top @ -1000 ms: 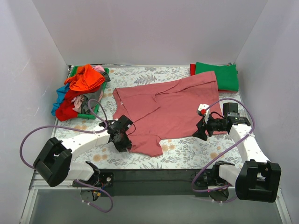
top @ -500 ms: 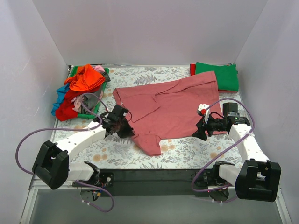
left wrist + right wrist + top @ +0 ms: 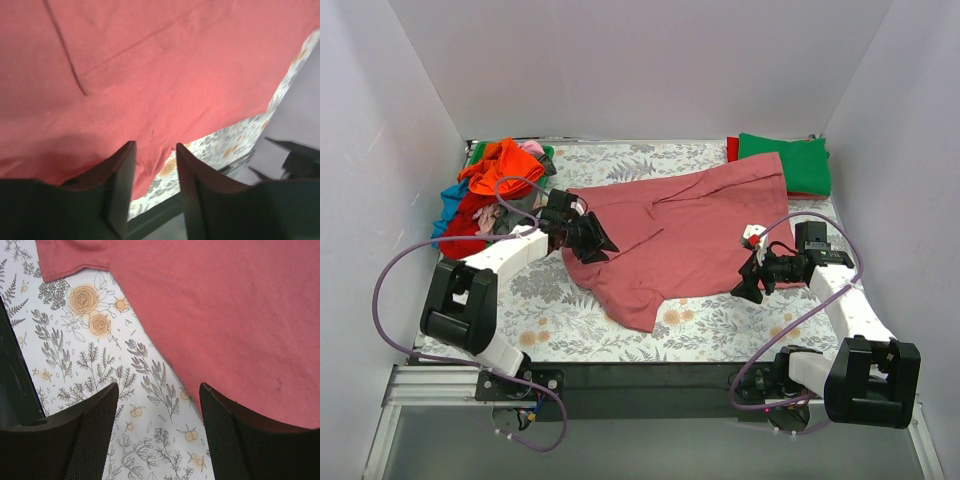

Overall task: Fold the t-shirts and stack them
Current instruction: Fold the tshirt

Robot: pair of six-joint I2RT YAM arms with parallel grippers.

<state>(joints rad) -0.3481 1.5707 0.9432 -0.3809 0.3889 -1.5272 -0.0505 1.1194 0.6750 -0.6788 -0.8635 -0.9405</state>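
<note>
A large dusty-rose t-shirt [image 3: 690, 225] lies spread and rumpled across the middle of the floral table cover [image 3: 720, 325]. My left gripper [image 3: 592, 240] hovers over the shirt's left edge. In the left wrist view, its jaws [image 3: 155, 145] stand a narrow gap apart with nothing between them, and the rose shirt [image 3: 150, 65] fills the view below. My right gripper [image 3: 748, 285] is at the shirt's lower right edge. In the right wrist view it [image 3: 160, 405] is wide open and empty over the cover, with its right finger [image 3: 250, 435] above the shirt's hem [image 3: 225, 315].
A folded green t-shirt [image 3: 790, 162] lies on a red one [image 3: 732, 148] at the back right. A green basket [image 3: 546, 153] at the back left holds a heap of orange [image 3: 505, 170], red, blue and pink shirts. The table's black front edge [image 3: 650, 375] is close.
My left arm has swung from the shirt's front left corner back and up to its left edge near the basket. The right arm has hardly moved.
</note>
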